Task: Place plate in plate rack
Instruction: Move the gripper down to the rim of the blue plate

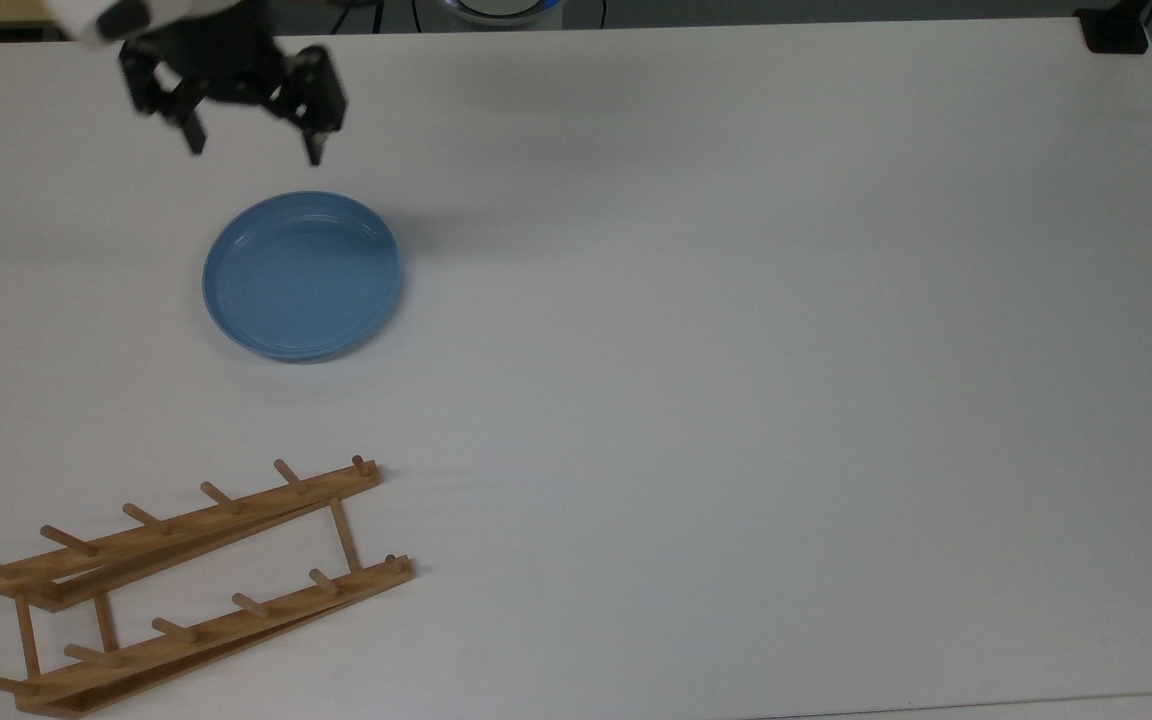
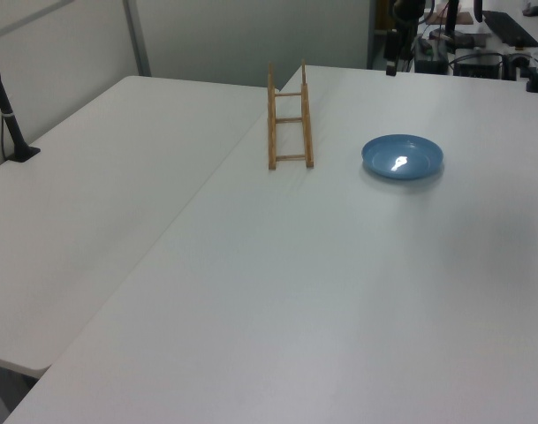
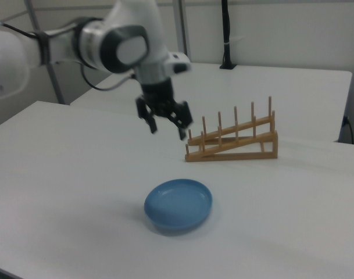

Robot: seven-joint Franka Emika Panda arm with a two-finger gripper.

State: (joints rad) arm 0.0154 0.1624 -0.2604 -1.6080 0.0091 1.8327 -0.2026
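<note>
A light-blue round plate (image 1: 302, 276) lies flat on the white table (image 1: 736, 350); it also shows in the left view as plate (image 2: 403, 156) and in the right view as plate (image 3: 178, 204). The wooden plate rack (image 1: 186, 585) with upright pegs stands toward the top view's lower left, also rack (image 2: 288, 117) and rack (image 3: 233, 139). My gripper (image 1: 254, 152) hovers open above the table, just beyond the plate's far rim in the top view. In the right view the gripper (image 3: 167, 129) hangs well above the plate, holding nothing.
A second white table (image 2: 92, 203) adjoins along the left view's left side. A black post base (image 1: 1114, 32) sits at the top view's upper right corner. Equipment and cables (image 2: 481, 49) crowd the far end in the left view.
</note>
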